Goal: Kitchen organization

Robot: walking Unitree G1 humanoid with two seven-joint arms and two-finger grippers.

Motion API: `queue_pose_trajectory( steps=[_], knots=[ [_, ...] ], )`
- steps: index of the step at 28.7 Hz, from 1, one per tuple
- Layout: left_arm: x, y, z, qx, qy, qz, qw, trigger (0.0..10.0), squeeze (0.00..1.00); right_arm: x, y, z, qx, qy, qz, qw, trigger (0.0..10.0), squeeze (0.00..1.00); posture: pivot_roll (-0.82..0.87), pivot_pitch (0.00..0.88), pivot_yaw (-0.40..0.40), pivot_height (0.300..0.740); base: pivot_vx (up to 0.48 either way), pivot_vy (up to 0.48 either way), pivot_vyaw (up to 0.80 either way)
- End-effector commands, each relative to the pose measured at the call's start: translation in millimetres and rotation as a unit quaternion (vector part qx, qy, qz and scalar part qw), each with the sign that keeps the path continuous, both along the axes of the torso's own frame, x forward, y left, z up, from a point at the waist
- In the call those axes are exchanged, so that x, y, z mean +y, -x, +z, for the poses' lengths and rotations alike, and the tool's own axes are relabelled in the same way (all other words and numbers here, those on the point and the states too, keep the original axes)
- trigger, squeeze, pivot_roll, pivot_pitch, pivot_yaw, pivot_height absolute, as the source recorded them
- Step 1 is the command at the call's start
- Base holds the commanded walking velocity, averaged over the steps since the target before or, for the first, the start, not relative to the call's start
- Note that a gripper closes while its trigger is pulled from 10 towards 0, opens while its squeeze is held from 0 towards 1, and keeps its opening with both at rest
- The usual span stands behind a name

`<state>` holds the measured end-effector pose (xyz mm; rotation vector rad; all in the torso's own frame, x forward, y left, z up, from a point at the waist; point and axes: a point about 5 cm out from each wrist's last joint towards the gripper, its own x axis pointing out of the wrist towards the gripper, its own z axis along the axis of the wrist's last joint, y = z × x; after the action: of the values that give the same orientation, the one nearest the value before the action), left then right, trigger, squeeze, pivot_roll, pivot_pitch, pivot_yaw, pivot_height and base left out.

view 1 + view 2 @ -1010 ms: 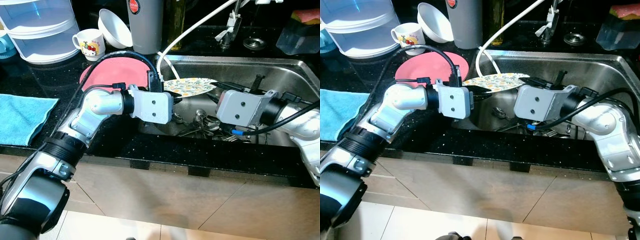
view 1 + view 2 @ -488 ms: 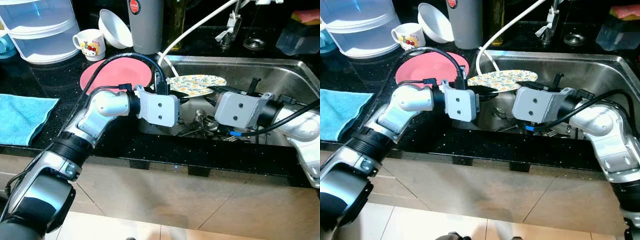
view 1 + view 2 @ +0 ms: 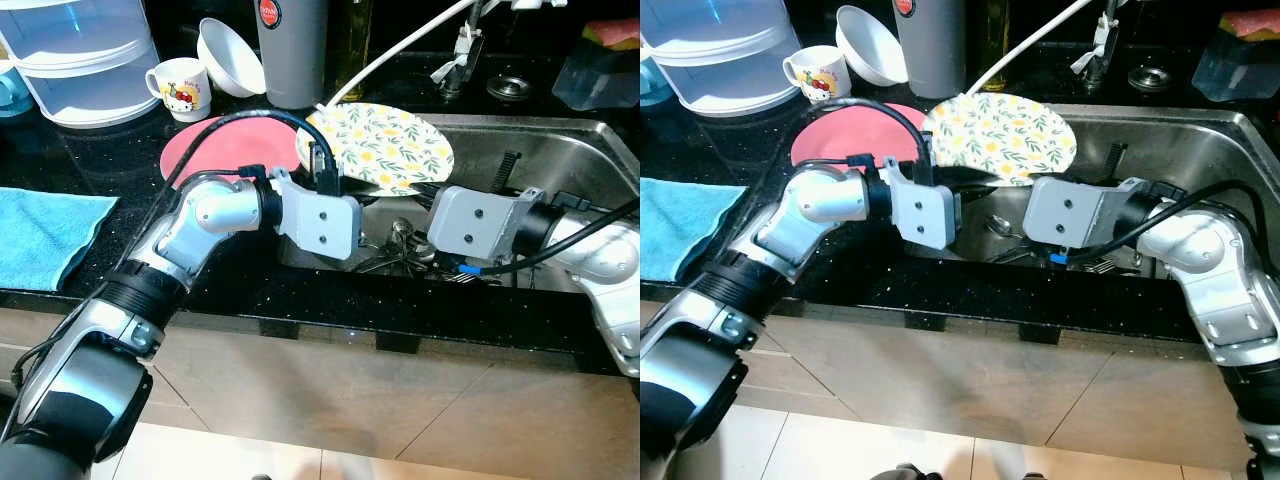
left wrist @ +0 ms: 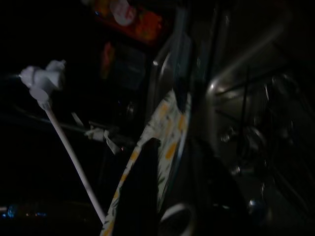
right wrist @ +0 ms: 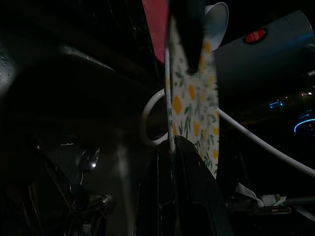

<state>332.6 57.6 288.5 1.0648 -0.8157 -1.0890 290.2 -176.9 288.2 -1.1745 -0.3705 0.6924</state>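
One claw pinches the rim of the floral plate [image 3: 385,146], left gripper [image 4: 165,169] open around its left edge, right gripper [image 5: 173,147] closed on its right, holding it tilted above the sink [image 3: 560,140]. If the thin edge-grip slips, the plate likely drops onto the cutlery [image 3: 400,245] below, or swings left against the pink plate [image 3: 225,150] on the counter.

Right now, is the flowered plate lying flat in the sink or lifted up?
Lifted and tilted. The plate stands above the sink, its face toward the camera, gripped at its lower edge by the right gripper.
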Motion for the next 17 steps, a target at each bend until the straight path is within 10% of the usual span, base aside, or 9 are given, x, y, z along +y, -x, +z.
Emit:
queue_pose_trajectory(
  steps=[1, 3, 4, 17],
  knots=[
    [-4.7, 4.3, 5.4, -0.009, 0.001, -0.018, 1.000, 10.0, 1.00, 1.8, 0.6, -1.0, 0.001, -0.002, 0.007, 1.000, 0.0, 0.00, 0.02, 0.123, 0.061, 0.740, 0.000, 0.000, 0.00],
    [-4.7, 4.5, 6.0, -0.008, 0.003, -0.016, 1.000, 10.0, 1.00, 1.7, 0.1, -1.0, 0.000, -0.001, 0.005, 1.000, 0.0, 0.00, 0.02, 0.123, 0.061, 0.740, 0.000, 0.000, 0.00],
    [-4.6, 7.7, 6.3, -0.011, 0.002, -0.026, 1.000, 10.0, 0.00, 1.1, -0.9, -0.7, -0.004, 0.002, 0.000, 1.000, 10.0, 0.00, 0.02, 0.122, 0.061, 0.740, 0.000, 0.000, 0.00],
    [9.5, 20.2, 12.4, 0.016, -0.032, -0.057, 0.998, 10.0, 0.00, -19.4, -15.3, 1.8, -0.038, 0.019, -0.076, 0.996, 10.0, 0.00, 0.03, 0.112, 0.061, 0.740, 0.000, 0.000, 0.00]
  ],
)
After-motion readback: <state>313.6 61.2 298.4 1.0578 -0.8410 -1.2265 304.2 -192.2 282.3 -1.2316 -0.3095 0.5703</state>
